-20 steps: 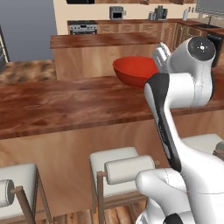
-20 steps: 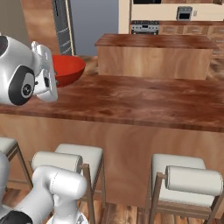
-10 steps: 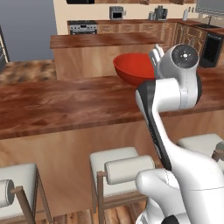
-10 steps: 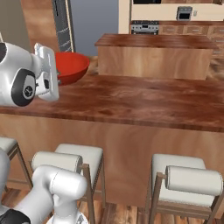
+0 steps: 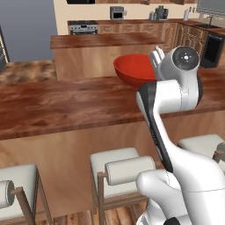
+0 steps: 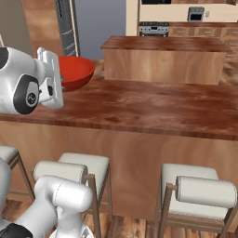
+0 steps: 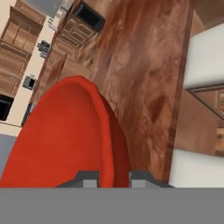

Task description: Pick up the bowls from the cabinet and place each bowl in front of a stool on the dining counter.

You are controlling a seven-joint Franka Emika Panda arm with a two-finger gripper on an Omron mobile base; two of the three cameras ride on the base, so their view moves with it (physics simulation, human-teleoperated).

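- Left base view: The robot's arm carries the red bowl above the dining tabletop, the hand set against the bowl's near rim. Over the past second the wrist has rolled and the bowl has ridden a little higher and further in over the wood, with the camera's frame unchanged. A stool stands at the tabletop's front just left of the arm's base, a second further left.
- Right base view: The bowl sits tilted behind the white hand, clear of the dark wood surface. It has swung slightly toward the tabletop's middle since half a second ago, which suggests the carry is near its end and the set-down in front of a stool is next. The marbled bowl is left for later.
- Hand view: Both dark fingertips straddle the bowl's rim, one inside and one outside, clamped on it. A pale stool seat lies beyond the tabletop's edge.
- No brand, label or legible writing appears anywhere.
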